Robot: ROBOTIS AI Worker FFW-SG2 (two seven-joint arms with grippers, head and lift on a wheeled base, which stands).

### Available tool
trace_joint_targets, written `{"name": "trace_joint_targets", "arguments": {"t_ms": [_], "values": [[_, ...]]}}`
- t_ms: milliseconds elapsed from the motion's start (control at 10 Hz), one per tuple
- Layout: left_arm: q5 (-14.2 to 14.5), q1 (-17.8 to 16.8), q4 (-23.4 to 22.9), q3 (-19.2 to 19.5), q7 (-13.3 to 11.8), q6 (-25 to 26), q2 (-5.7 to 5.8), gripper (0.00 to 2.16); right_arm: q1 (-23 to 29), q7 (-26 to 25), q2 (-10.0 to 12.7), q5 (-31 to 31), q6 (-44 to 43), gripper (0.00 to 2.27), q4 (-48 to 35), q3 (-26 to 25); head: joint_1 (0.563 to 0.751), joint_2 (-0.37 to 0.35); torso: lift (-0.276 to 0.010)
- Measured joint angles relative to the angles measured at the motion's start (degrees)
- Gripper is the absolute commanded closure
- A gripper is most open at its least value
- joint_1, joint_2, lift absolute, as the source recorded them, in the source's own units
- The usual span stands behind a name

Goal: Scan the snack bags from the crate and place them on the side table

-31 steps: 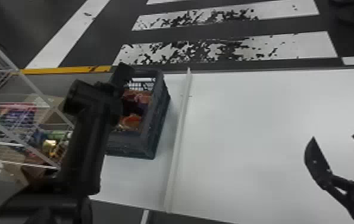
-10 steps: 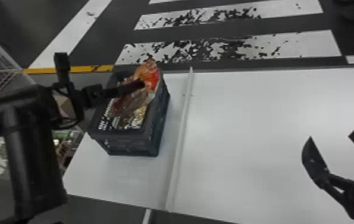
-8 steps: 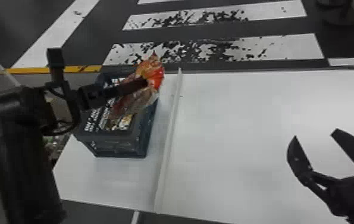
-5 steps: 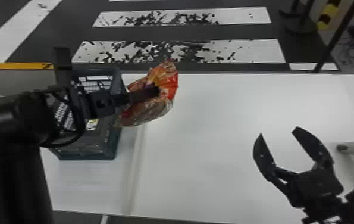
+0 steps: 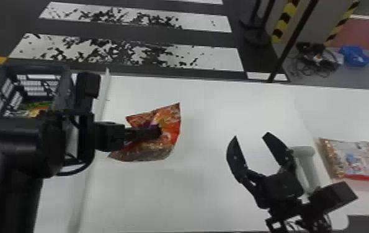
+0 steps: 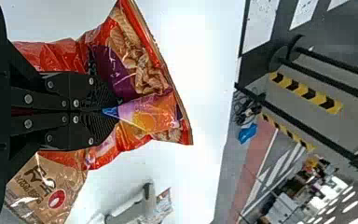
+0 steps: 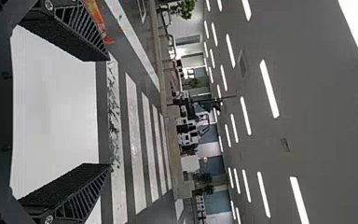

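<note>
In the head view my left gripper (image 5: 158, 132) is shut on a red and orange snack bag (image 5: 169, 119), held over the white table left of centre. The left wrist view shows the left gripper (image 6: 116, 111) pinching the crinkled bag (image 6: 144, 70) at its middle. My right gripper (image 5: 250, 139) stands open over the table's right part, with nothing between its fingers; in the right wrist view the gripper (image 7: 107, 112) has its two fingers wide apart. The dark crate (image 5: 64, 90) is at the far left, with a yellow-green bag (image 5: 37, 107) inside, partly behind the left arm.
A pale scanner-like handle (image 5: 309, 167) stands just behind the right gripper. Beyond it, a flat snack bag (image 5: 360, 158) lies on the white side table (image 5: 354, 108). A raised white strip (image 5: 104, 93) runs between crate and work surface. A dark pole (image 5: 292, 40) rises behind the table.
The left gripper has taken the red bag up out of the crate and carried it rightward over the table. The head view has turned right, bringing the handle and side table in. The right gripper stays open.
</note>
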Motion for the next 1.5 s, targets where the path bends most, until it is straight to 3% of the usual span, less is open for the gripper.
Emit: {"name": "trace_joint_targets", "arguments": {"t_ms": [200,300,400,500,600,1000,1200,1400,1500], "values": [[0.39,0.45,5.22,-5.0,3.84,-6.98,0.0,2.14,0.0,0.0,-0.55,-1.32,-0.72,0.07,0.5,-1.19,0.695,-0.246,-0.094],[0.7,0.54,7.29,-6.47,5.05,-9.91,0.0,2.03,0.0,0.0,-0.6,-1.67,-0.79,0.07,0.63,-1.64,0.695,-0.266,-0.094],[1.02,0.56,8.68,-7.48,6.03,-11.65,0.0,1.57,-0.06,0.0,-0.61,-1.85,-0.89,0.07,0.8,-1.84,0.695,-0.279,-0.094],[1.37,0.57,9.38,-8.1,7.02,-12.48,0.0,0.34,-0.21,0.01,-0.62,-1.89,-0.92,0.07,1.07,-1.88,0.695,-0.282,-0.094],[1.98,0.57,9.78,-8.41,7.38,-13.17,0.0,0.0,-0.41,0.01,-0.59,-1.89,-0.94,0.07,1.35,-1.87,0.695,-0.287,-0.094],[4.27,1.21,9.79,-8.52,7.44,-14.8,0.0,0.03,-0.48,0.09,-0.27,-1.87,-0.94,0.07,1.51,-1.45,0.695,-0.297,-0.094],[5.24,2.2,9.08,-7.86,8.88,-15.72,0.0,0.03,-0.15,0.11,-0.26,-1.89,-0.94,0.07,1.44,-1.45,0.695,-0.292,-0.094],[5.24,5.19,5.88,-6.77,11.99,-21.8,0.0,0.04,0.2,0.83,-0.26,-1.89,-0.93,0.07,1.31,-1.45,0.695,-0.273,-0.094],[5.01,7.08,3.78,-5.15,12.19,-25.85,0.0,0.04,0.34,0.98,-0.26,-1.89,-0.87,0.07,1.21,-1.42,0.695,-0.253,-0.094]]}}
